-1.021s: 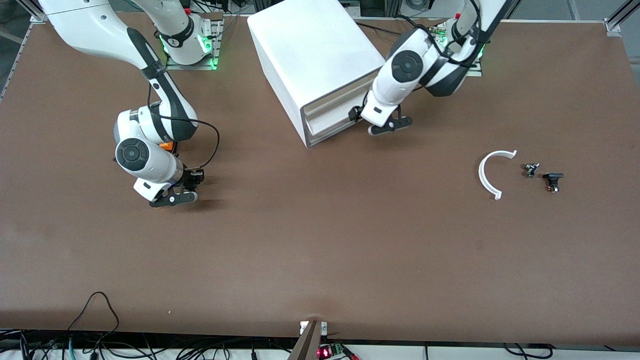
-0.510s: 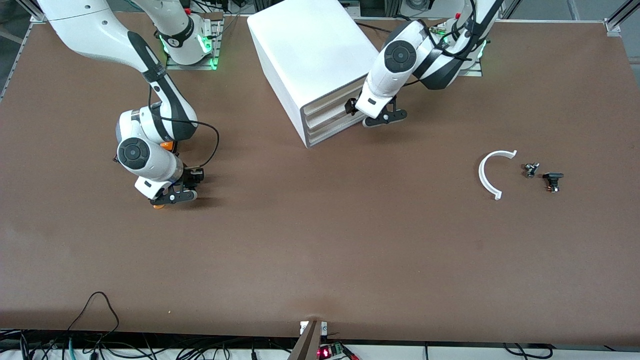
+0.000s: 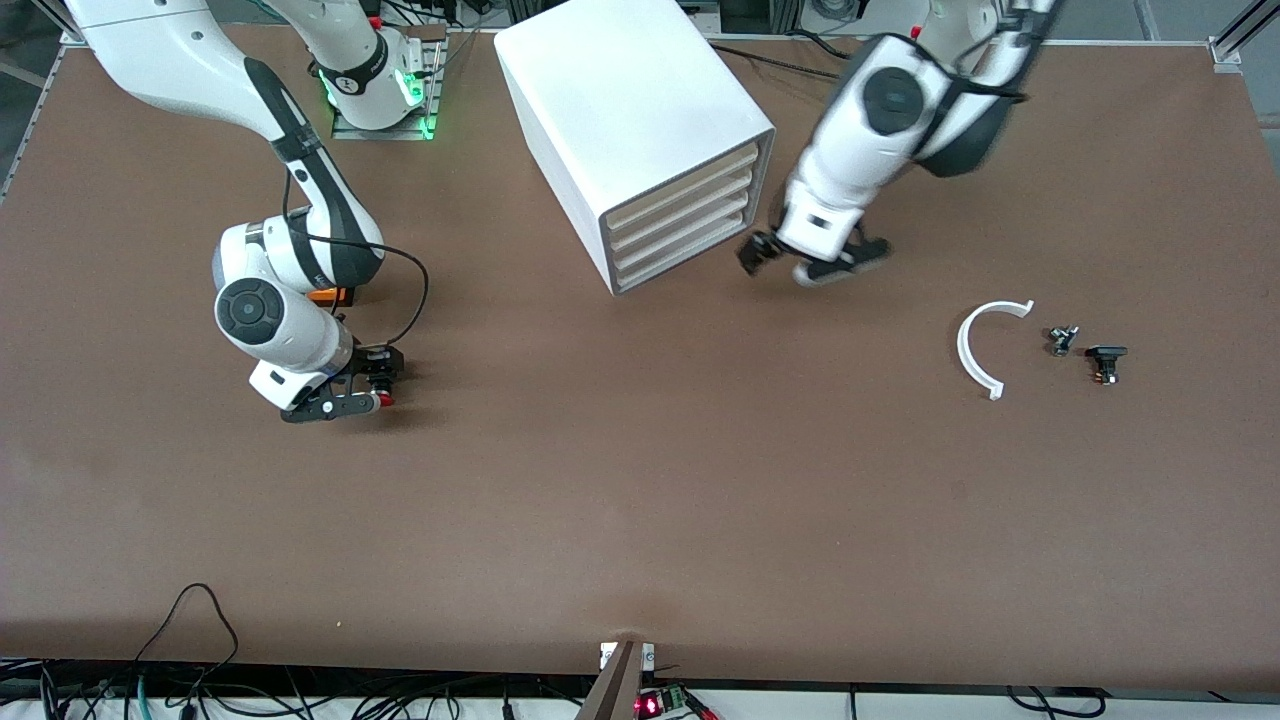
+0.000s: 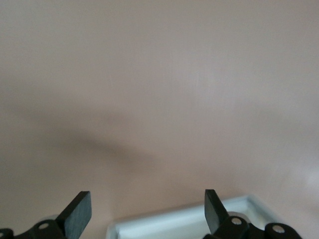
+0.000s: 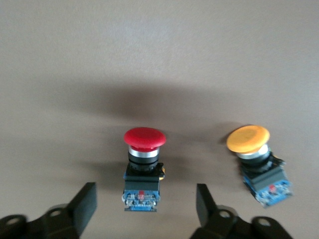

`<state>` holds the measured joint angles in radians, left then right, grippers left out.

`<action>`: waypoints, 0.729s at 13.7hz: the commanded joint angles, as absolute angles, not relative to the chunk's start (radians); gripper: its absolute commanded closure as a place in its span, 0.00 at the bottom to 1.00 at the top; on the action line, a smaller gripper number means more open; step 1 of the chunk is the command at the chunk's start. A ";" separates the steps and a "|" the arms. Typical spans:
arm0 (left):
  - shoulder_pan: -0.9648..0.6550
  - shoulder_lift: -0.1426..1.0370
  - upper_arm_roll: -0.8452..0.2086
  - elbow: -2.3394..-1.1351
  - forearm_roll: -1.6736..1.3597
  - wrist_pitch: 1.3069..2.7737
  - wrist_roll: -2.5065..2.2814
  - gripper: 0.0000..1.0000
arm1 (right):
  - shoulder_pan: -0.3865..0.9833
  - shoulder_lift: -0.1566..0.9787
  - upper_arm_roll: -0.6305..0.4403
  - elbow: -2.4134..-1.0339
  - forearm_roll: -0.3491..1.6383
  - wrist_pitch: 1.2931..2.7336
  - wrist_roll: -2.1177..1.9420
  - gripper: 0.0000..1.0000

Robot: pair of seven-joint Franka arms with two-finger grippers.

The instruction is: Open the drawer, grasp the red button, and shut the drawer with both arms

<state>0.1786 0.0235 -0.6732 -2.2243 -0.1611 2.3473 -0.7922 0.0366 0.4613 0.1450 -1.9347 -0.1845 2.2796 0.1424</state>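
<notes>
**Red button on the table below parted fingers, drawer flush in its cabinet**

The button (image 5: 144,158) sits low in the middle of the right wrist view, its red cap pointing away from the camera and its dark body toward it. It rests on the brown table (image 3: 640,480), toward the right arm's end and at mid-height in the front view. The right gripper (image 3: 335,402) is open just above it, already rising away, and there's clear daylight between each pad and the body: spread apart, gripping nothing. That position looks deliberate, centred on the red cap and not on the orange-capped button (image 5: 251,149), which stands just beside it outside the fingers. An orange cube (image 3: 327,294) peeks out from under the arm's forearm.

Up to the upper centre of the front view now. The drawer (image 3: 680,253), top of four fronts, lies flush with the three below it in the white cabinet (image 3: 620,90). Nothing sticks out, so I read it as shut.

The left gripper (image 3: 800,265) hangs over bare table just beside the cabinet's front corner, toward the left arm's end. Its wrist view shows both fingers wide apart with nothing between them. A pale rim (image 4: 184,219) shows low in that frame, but what it belongs to I can't tell.

With the button out and the drawer in, this looks close to finished.
</notes>
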 commanded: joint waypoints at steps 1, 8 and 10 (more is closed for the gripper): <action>0.190 -0.021 -0.534 -2.151 -0.167 2.213 -0.474 0.00 | 0.023 0.437 0.167 -1.806 -0.192 2.092 0.179 0.00; 0.192 -0.118 -0.264 -1.781 0.004 1.617 0.038 0.00 | 0.038 0.428 0.167 -1.401 -0.063 1.581 0.297 0.00; 0.192 -0.133 -0.206 -1.702 0.011 1.516 0.090 0.00 | 0.037 0.364 0.167 -1.355 -0.067 1.499 0.298 0.00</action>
